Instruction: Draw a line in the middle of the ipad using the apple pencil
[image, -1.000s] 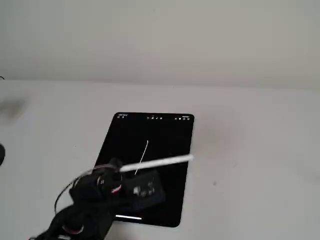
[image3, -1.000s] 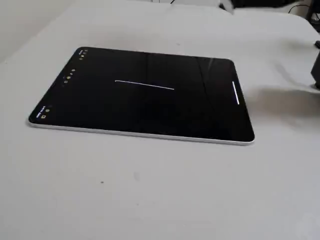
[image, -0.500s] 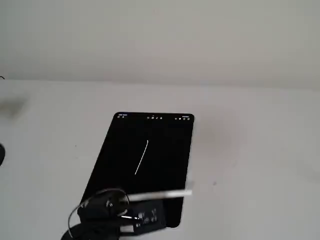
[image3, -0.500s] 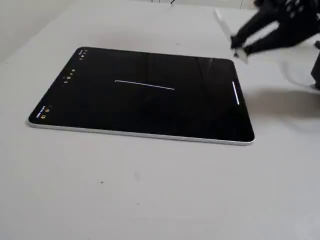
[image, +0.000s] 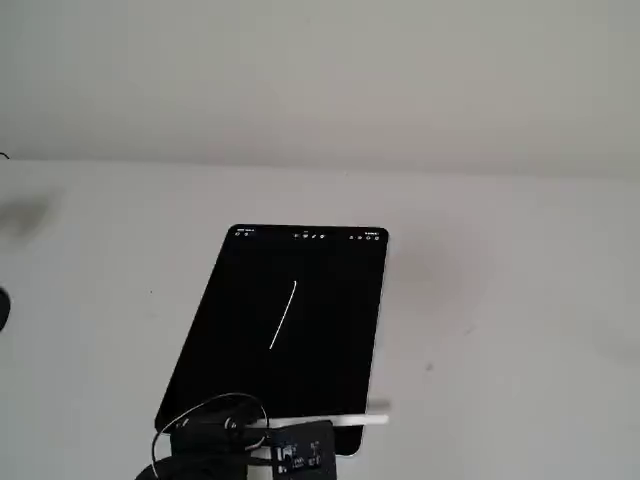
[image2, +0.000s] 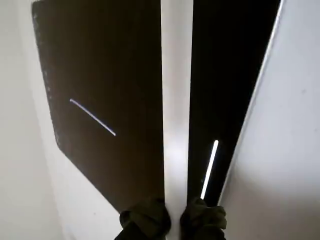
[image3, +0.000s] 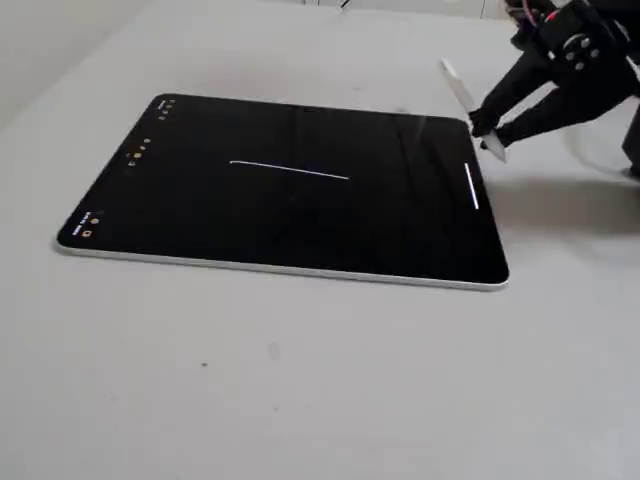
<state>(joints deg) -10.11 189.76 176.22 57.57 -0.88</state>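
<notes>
White table (image3: 300, 380); fingers (image3: 484, 122) clamp pencil (image3: 458, 88).

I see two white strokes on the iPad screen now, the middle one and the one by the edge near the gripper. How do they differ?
The middle line is longer; the edge mark is short. The middle line sits near the centre of the iPad; the edge mark hugs the end nearest the gripper, which holds the pencil. In this fixed view they run roughly crosswise to each other. Both are thin, white and almost straight on the black screen.
</notes>
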